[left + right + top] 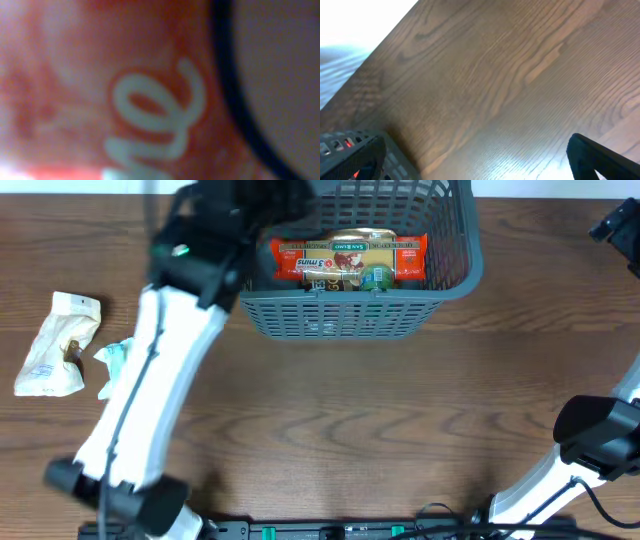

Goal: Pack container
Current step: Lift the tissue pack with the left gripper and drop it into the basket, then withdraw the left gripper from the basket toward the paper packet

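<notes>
Brown wood counter point(330, 420). Dark grey lattice-sided container point(340, 315) far centre, rolled rim, orange snack packet point(348, 258) inside. Left and right jaws: spread unreadable.

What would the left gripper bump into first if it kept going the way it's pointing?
Probably the red packet in the basket; its blurred print fills the left wrist view, very close.

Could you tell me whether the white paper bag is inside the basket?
No, the white paper bag lies on the table, left of the basket.
</notes>
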